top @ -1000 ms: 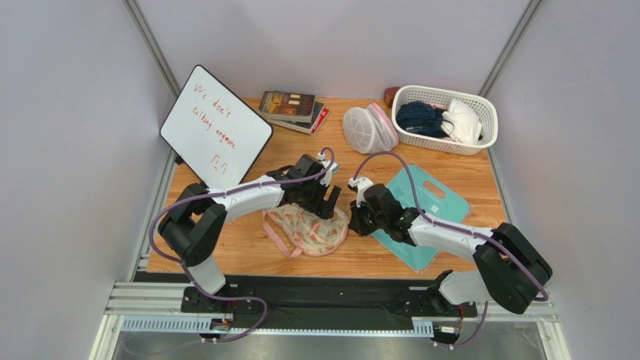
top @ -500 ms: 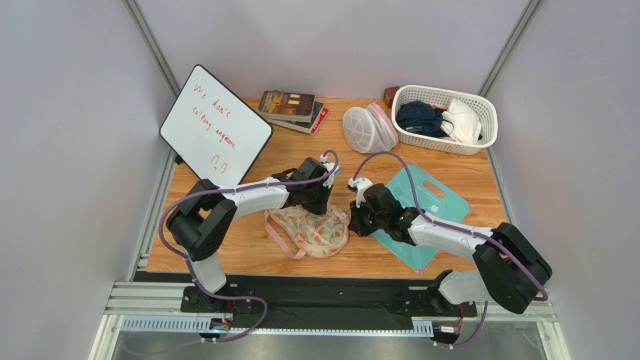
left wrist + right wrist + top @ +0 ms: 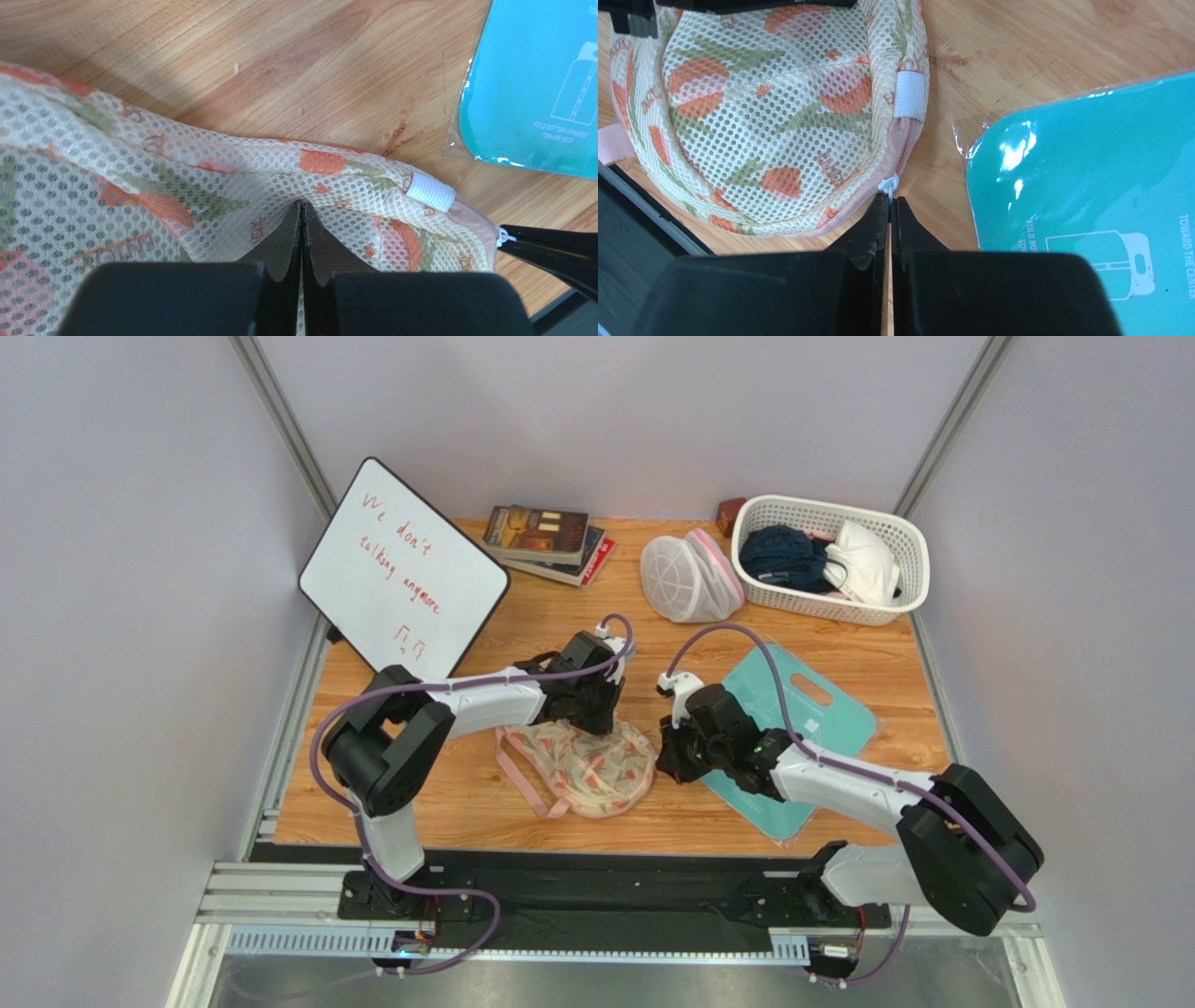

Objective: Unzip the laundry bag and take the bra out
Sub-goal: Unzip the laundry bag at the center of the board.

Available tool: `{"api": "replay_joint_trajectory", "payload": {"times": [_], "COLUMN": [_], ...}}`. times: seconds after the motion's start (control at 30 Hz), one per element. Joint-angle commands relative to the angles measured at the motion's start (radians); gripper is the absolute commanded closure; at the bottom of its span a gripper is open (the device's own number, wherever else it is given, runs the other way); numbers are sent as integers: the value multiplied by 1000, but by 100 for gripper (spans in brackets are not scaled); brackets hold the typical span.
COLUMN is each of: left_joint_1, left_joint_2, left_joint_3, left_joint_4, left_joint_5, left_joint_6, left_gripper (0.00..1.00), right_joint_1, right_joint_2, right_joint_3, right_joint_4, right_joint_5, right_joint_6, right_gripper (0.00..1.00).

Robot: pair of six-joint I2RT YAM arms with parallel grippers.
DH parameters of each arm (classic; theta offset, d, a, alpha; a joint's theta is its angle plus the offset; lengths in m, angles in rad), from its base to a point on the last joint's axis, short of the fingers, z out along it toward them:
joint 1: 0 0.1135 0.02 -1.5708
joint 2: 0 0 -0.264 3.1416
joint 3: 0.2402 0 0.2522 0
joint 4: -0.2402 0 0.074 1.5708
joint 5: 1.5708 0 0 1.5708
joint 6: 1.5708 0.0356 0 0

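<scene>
The laundry bag (image 3: 582,767), cream mesh with an orange floral print and pink edging, lies flat on the wooden table between the two arms. My left gripper (image 3: 601,717) is at the bag's far edge, shut on a pinch of the mesh (image 3: 302,204). At the bag's right end, my right gripper (image 3: 671,756) is shut on the small white zipper pull (image 3: 887,185), just below a white elastic tab (image 3: 907,94). The pink zipper looks closed along the edge. The bra is hidden.
A teal packet (image 3: 786,728) lies under the right arm. At the back are a whiteboard (image 3: 403,571), stacked books (image 3: 550,541), a white mesh dome bag (image 3: 687,578) and a white basket (image 3: 832,557) holding clothes.
My left gripper came down onto the bag's far edge and closed on the mesh. The right gripper stayed shut on the zipper pull, shifting only slightly.
</scene>
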Motion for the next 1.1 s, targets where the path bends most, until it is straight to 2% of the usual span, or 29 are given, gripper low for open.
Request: {"api": "replay_joint_trajectory", "payload": {"times": [0.0,0.63,1.07], "left_joint_1": [18,31,31], "left_joint_2": [50,76,68], "left_joint_3": [-11,-40,-53], "left_joint_4": [-27,53,70], "left_joint_5": [-21,-48,-84], "left_joint_6": [-48,-169,-203], "left_gripper": [100,100,100], "right_joint_1": [17,218,324], "right_joint_2": [-58,-64,5], "right_joint_3": [-29,-75,-21], "right_joint_4": [-1,28,80], "right_joint_5": [11,93,100], "right_joint_6": [37,202,253], "right_gripper": [100,100,100]}}
